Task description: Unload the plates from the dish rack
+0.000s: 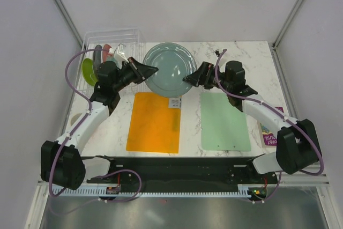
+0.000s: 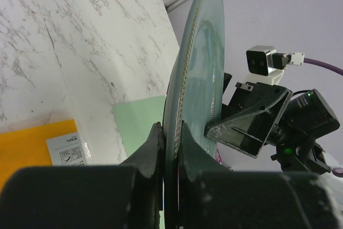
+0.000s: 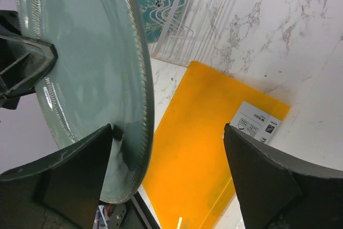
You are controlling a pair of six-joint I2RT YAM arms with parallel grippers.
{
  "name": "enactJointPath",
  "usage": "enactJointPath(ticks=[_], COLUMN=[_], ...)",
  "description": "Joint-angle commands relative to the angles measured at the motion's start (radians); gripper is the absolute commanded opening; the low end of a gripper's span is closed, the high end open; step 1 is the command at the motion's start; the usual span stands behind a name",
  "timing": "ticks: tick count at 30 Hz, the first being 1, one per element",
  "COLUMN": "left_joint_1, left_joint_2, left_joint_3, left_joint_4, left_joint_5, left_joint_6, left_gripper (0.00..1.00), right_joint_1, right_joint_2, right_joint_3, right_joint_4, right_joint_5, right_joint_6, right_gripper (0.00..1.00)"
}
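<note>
**Two mats on the marble**

Orange mat (image 1: 154, 123) lies flat on the white marble table (image 1: 252, 63), with the pale green mat (image 1: 225, 122) to its right, a gap between them. A small white printed card (image 1: 174, 103) sits at the orange mat's far right corner.

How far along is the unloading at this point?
Done: no plate lies on the orange mat or green mat yet. In hand: the left claw is shut on the grey-green plate, the open right claw straddling its opposite rim. Left: the lime-green plate, red plate and dark plate stand in the dish rack.
</note>
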Motion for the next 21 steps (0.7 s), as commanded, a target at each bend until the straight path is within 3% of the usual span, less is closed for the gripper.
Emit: enactJointPath(ticks=[1, 2, 3, 5, 7, 8, 9, 13, 15, 17, 21], left_joint_1=[-0.004, -0.004, -0.004, -0.004, -0.005, -0.005, -0.005, -0.01, -0.01, -0.008, -0.008], left_joint_2=[-0.02, -0.02, -0.02, -0.02, -0.02, -0.016, -0.014, 0.001, 0.013, 0.025, 0.039], left_joint_3=[-0.025, -0.044, -0.053, -0.073, -0.085, -0.096, -0.099, -0.131, -0.138, -0.122, -0.055], left_joint_4=[0.252, 0.261, 0.27, 0.273, 0.282, 0.287, 0.293, 0.31, 0.296, 0.24, 0.019], left_joint_5=[0.073, 0.074, 0.076, 0.074, 0.074, 0.074, 0.076, 0.074, 0.07, 0.058, -0.071], left_joint_6=[-0.145, -0.15, -0.155, -0.155, -0.158, -0.159, -0.158, -0.15, -0.123, -0.066, 0.107], left_gripper=[0.02, 0.02, 0.02, 0.02, 0.02, 0.02, 0.02, 0.02, 0.19, 0.43, 0.54], right_joint_1=[0.006, 0.006, 0.006, 0.006, 0.006, 0.006, 0.004, 0.003, -0.008, -0.037, -0.121], right_joint_2=[0.015, 0.019, 0.022, 0.027, 0.031, 0.034, 0.036, 0.031, 0.03, 0.042, 0.08], right_joint_3=[0.013, 0.011, 0.013, 0.011, 0.011, 0.008, 0.005, 0.007, 0.031, 0.072, 0.149], right_joint_4=[0.115, 0.118, 0.13, 0.138, 0.151, 0.158, 0.168, 0.17, 0.132, 0.09, 0.044], right_joint_5=[-0.035, -0.038, -0.042, -0.056, -0.071, -0.081, -0.081, -0.056, -0.013, 0.004, 0.027], right_joint_6=[-0.006, -0.006, -0.008, -0.008, -0.008, -0.008, -0.006, -0.019, -0.031, -0.037, -0.026], right_gripper=[0.88, 0.83, 0.71, 0.64, 0.42, 0.17, 0.0, 0.0, 0.0, 0.0, 0.0])
